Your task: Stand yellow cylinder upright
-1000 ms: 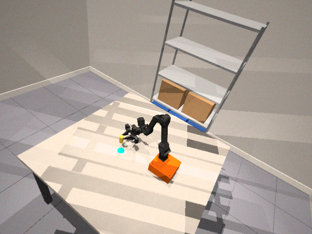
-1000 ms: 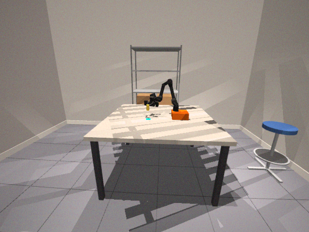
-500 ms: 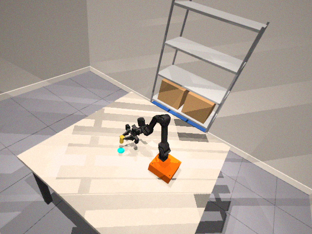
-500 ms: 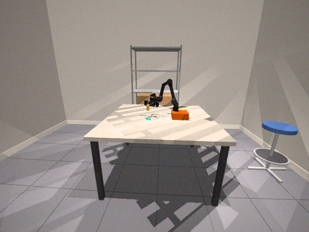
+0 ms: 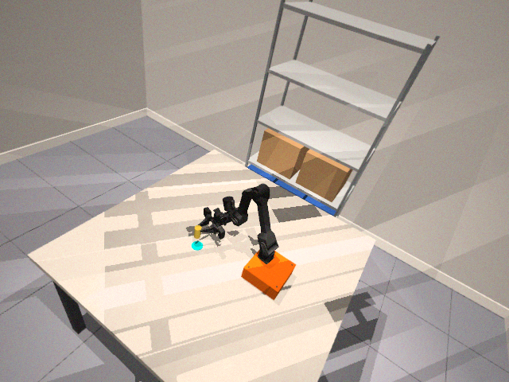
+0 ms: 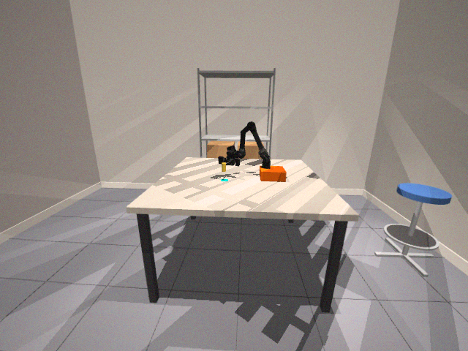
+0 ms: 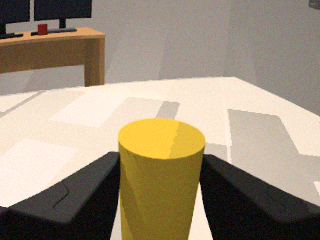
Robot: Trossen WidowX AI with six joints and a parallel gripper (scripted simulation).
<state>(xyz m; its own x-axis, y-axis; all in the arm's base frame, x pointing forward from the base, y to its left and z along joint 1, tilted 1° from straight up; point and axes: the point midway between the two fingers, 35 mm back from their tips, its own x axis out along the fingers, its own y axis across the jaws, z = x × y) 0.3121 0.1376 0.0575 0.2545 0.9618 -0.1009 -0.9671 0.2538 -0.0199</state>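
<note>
The yellow cylinder (image 5: 197, 231) (image 6: 224, 167) (image 7: 160, 185) is upright, held in the air between the two black fingers. My gripper (image 5: 199, 230) (image 6: 224, 164) (image 7: 160, 164) is level and shut on it, with one finger on each side in the wrist view. The cyan circle (image 5: 197, 245) (image 6: 224, 180) lies flat on the table; in the top and exterior views it shows below the cylinder, with a gap between them. A small dark shadow falls on the circle's upper part in the top view. The circle does not show in the wrist view.
The arm's orange base block (image 5: 269, 273) (image 6: 273, 174) sits on the table (image 5: 135, 321) (image 6: 241, 208), to the right of the circle. A shelf rack with cardboard boxes (image 5: 322, 174) stands behind the table. A blue stool (image 6: 423, 193) stands off to the right.
</note>
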